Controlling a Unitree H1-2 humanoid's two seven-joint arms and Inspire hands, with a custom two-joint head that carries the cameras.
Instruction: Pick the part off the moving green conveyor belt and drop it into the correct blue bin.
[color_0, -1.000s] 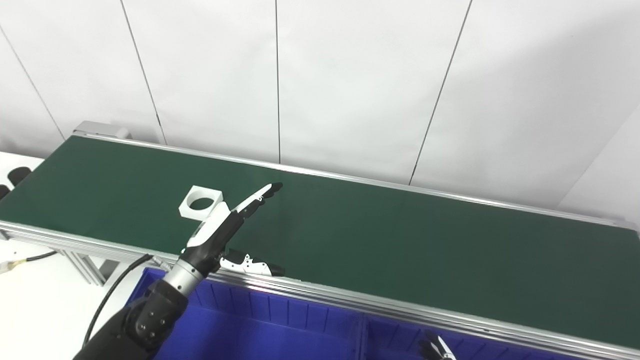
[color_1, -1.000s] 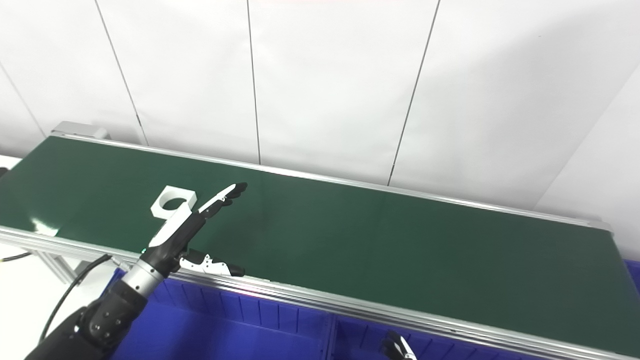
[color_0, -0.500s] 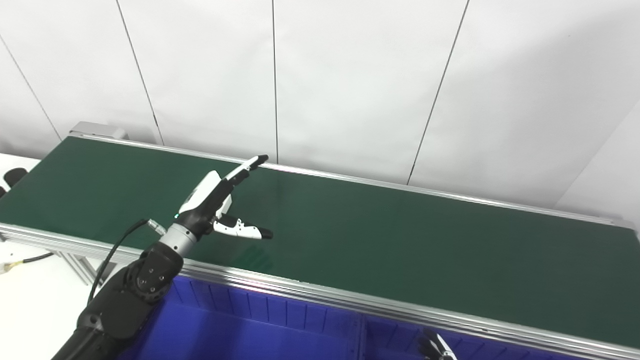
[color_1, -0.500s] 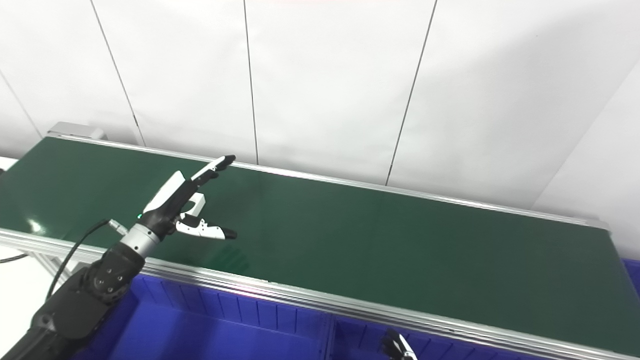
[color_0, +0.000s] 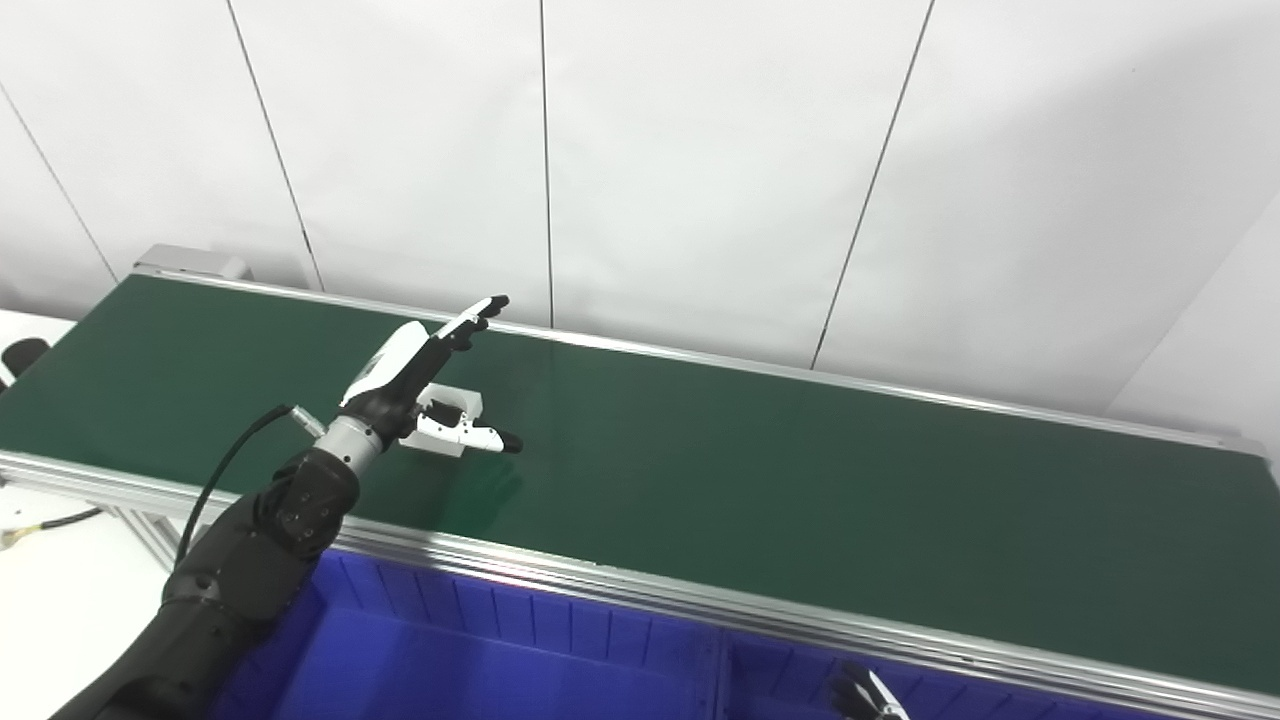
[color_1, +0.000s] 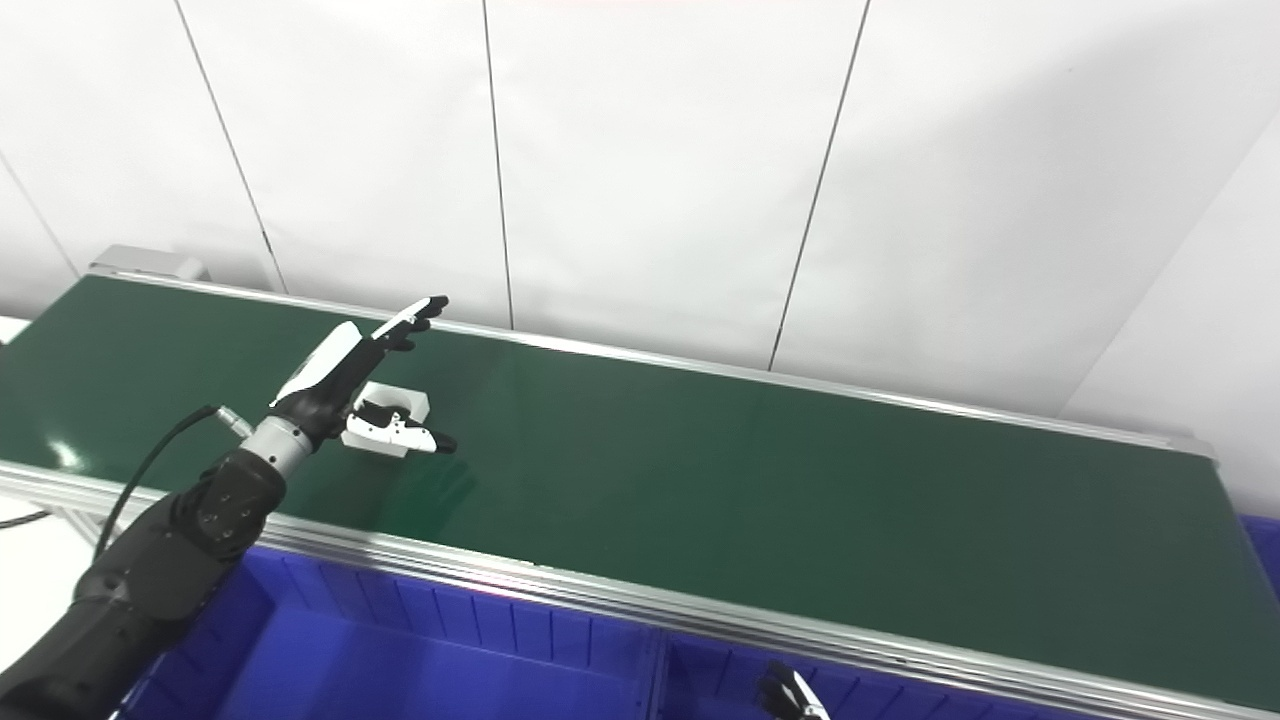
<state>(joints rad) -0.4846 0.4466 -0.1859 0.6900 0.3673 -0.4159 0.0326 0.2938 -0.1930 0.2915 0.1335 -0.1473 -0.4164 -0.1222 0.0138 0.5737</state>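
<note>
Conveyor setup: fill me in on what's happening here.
The robot's left hand is stretched out over the green belt, open, right at a white part lying on the belt. The fingers reach past the part's far side and the thumb lies across its near side, but nothing is gripped or lifted yet. Blue bins sit along the belt's near edge. Only the fingertips of the right hand show, low over the bins.

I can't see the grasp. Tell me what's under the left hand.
A white part on the green belt lies under the open left hand, mostly covered. Contact cannot be seen.
</note>
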